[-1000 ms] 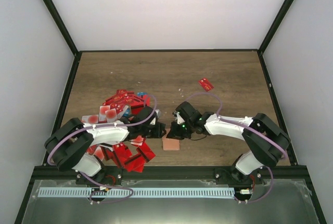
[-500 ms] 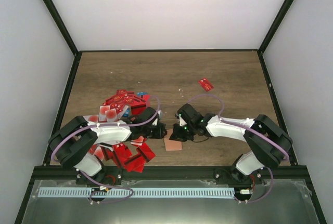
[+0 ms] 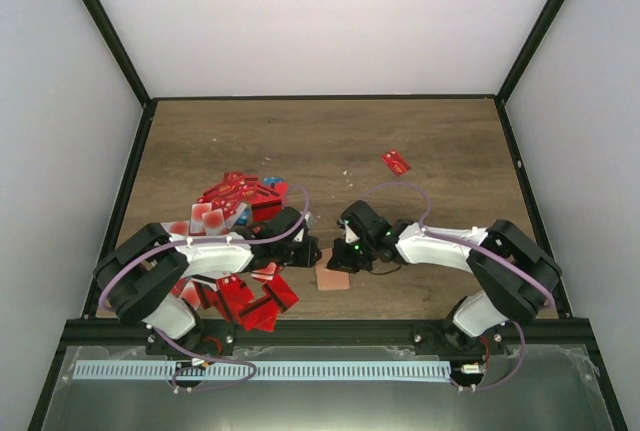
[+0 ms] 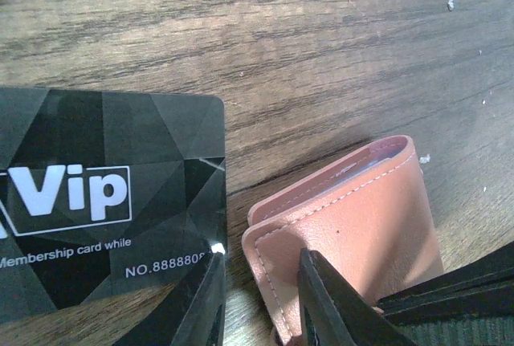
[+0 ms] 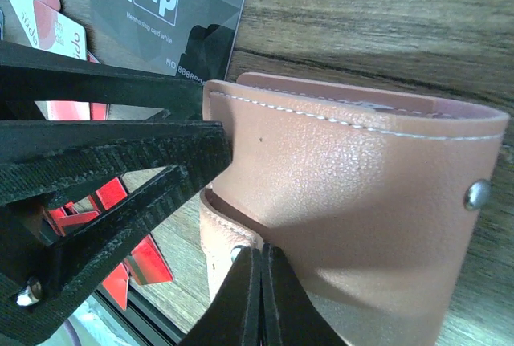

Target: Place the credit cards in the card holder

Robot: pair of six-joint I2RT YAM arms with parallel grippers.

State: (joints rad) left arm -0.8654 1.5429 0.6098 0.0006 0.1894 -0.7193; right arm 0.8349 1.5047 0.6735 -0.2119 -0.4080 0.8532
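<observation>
The salmon card holder (image 3: 331, 277) lies near the table's front middle, its top flap (image 5: 353, 185) raised off the lower flap (image 5: 215, 234). My left gripper (image 4: 261, 264) is open a little. One finger (image 4: 329, 306) rests on the holder's face (image 4: 361, 225) and the other touches a black VIP credit card's (image 4: 104, 201) corner. My right gripper (image 5: 261, 254) is shut, its tips pushed into the fold between the two flaps. From above, both grippers (image 3: 312, 254) (image 3: 340, 257) meet at the holder. Red credit cards (image 3: 235, 201) are piled to the left.
More red cards (image 3: 250, 296) lie spread under the left arm near the front edge. One red card (image 3: 396, 162) lies alone at the back right. Dark frame posts and pale walls bound the wooden table (image 3: 450, 141).
The left arm has shifted slightly, and its jaws have narrowed a touch. Both grippers stay at the card holder, which has barely moved.
</observation>
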